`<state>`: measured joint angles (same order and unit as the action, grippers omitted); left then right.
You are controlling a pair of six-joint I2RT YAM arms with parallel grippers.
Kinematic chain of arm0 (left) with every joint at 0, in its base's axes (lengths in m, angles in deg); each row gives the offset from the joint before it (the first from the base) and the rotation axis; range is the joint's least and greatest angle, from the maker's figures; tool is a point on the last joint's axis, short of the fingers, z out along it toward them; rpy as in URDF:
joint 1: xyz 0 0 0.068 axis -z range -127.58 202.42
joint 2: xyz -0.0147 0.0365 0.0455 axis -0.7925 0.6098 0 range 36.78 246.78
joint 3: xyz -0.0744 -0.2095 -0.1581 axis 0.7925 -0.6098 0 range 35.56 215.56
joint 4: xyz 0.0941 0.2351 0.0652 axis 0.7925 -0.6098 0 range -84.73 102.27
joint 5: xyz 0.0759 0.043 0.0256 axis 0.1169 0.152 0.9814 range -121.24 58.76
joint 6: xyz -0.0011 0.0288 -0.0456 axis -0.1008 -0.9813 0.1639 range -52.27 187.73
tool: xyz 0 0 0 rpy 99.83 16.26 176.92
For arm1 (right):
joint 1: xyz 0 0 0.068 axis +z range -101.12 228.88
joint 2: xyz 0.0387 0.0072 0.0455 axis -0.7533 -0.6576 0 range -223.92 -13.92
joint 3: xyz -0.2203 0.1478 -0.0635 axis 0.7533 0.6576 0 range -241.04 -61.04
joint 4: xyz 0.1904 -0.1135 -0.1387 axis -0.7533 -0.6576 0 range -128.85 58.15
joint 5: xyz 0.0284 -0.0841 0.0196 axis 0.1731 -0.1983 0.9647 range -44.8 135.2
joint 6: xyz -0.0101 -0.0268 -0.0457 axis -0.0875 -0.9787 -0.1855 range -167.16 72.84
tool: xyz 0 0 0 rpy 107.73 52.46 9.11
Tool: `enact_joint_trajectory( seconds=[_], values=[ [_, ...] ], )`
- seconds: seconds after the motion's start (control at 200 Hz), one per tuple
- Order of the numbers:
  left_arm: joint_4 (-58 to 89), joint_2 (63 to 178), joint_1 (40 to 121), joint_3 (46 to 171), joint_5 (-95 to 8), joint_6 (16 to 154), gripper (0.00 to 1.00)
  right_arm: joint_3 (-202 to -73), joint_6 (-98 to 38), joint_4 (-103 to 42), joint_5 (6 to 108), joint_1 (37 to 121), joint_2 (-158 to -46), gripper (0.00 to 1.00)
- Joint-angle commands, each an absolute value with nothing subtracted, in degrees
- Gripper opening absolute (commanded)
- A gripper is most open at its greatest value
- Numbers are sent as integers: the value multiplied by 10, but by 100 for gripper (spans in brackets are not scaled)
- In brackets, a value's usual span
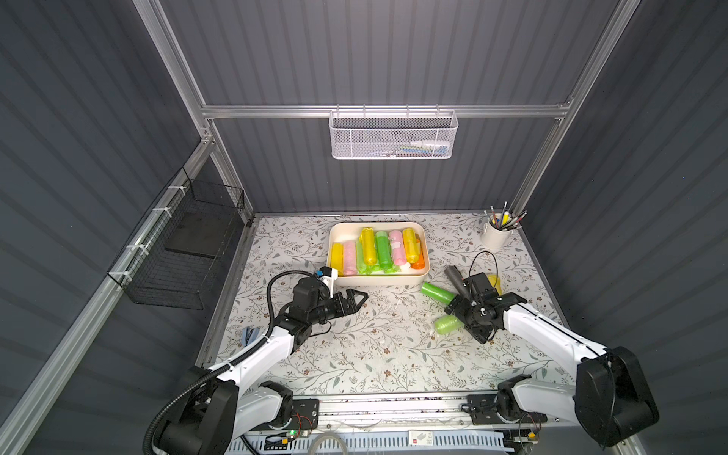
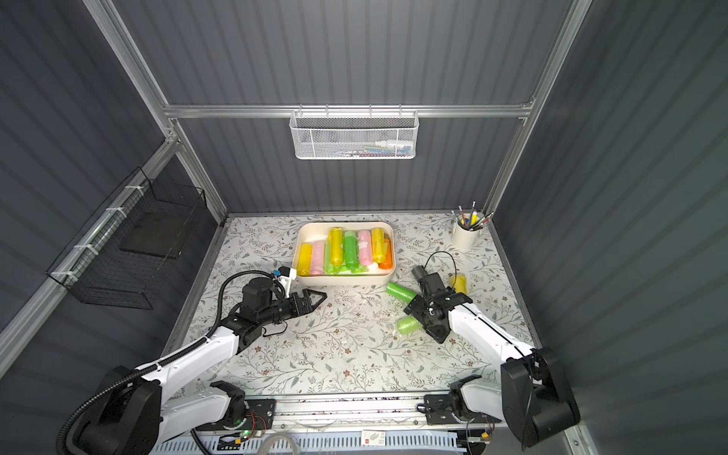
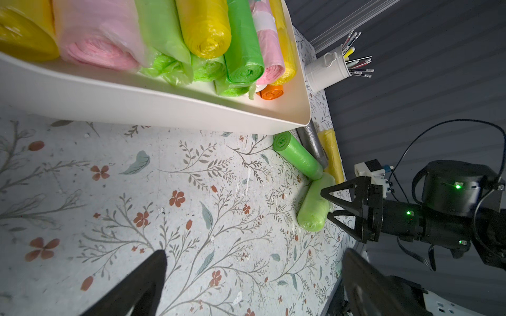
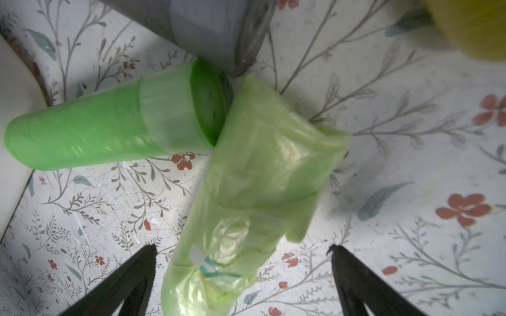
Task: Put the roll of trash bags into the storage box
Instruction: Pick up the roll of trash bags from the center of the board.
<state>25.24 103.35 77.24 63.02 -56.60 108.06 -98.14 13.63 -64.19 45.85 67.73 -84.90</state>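
The right claw (image 4: pixel 241 249) hangs over the table (image 1: pixel 374 354) with its two fingers spread wide and nothing pinched between them. Straight below it lies the pale green roll of trash bags (image 4: pixel 260 177), loosely wrapped, with its length running out from between the fingertips and away from the claw. In the left wrist view the fingertips seem to sit right against the roll's side, though I cannot tell whether they touch it.

At the end of that roll farthest from the claw, a bright green roll (image 4: pixel 95 131) butts against it at an angle. A grey roll (image 4: pixel 208 27) lies just beyond where the two meet. A yellow roll (image 1: pixel 494 281) lies close by the right claw, on the side away from the left claw. All four of these rolls are on the table, outside the storage box (image 1: pixel 378 280).

The box stands beyond the bright green roll as seen from the right claw. It is packed with yellow, pink, green and orange rolls (image 1: pixel 380 250).

The left claw (image 1: pixel 360 302) is also spread wide and empty. It hovers low over the table just in front of the box's near wall, with its tips pointing toward the right claw.
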Motion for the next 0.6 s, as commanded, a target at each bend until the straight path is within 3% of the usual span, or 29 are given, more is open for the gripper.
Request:
enact_joint_trajectory(
  seconds=[0.0,0.335,0.595],
  values=[
    [271,1033,775,621,-582,1074,100,-963,180,-638,438,679,-846,99],
    [328,1047,775,613,-642,1082,100,-948,181,-626,444,679,-860,92],
    [332,1042,775,611,-645,1083,100,-959,165,-622,445,680,-884,79]
  ],
)
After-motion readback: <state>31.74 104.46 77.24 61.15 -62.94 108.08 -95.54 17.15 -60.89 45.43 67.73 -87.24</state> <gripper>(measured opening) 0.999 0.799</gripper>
